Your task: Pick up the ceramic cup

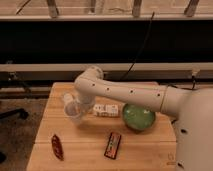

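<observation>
The ceramic cup [71, 106] is pale and whitish, at the left part of the wooden table [90, 145]. It is tilted, with its rim toward the upper left. My gripper [80, 108] is at the end of the white arm [125, 92], which reaches in from the right. The gripper is right against the cup's right side and shut on it. The cup seems to be a little above the tabletop. The arm's wrist hides most of the fingers.
A green bowl [138, 117] stands right of centre. A white packet [106, 110] lies between the bowl and the cup. A red snack bag [57, 147] and a dark bar [113, 145] lie near the front edge. A dark wall runs behind the table.
</observation>
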`<state>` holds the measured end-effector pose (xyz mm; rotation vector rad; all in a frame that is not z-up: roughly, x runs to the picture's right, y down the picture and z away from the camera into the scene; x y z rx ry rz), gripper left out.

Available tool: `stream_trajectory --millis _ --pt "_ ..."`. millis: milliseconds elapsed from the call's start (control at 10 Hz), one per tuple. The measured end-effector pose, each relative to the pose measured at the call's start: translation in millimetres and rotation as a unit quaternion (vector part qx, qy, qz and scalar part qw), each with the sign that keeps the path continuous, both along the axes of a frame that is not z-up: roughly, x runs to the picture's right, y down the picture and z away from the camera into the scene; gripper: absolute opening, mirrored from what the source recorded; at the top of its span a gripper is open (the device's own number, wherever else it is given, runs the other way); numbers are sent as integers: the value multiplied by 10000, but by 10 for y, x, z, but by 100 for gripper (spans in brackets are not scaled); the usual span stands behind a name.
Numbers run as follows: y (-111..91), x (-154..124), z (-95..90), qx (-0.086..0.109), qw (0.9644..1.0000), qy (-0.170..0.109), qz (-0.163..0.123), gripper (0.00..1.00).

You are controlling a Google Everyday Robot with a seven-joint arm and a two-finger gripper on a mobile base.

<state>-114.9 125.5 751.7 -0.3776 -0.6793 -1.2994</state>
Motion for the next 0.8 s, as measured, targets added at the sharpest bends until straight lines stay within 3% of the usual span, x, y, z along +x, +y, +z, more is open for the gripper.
stream_trajectory --millis 800 --pt "-58 9 -4 8 10000 -7 -19 0"
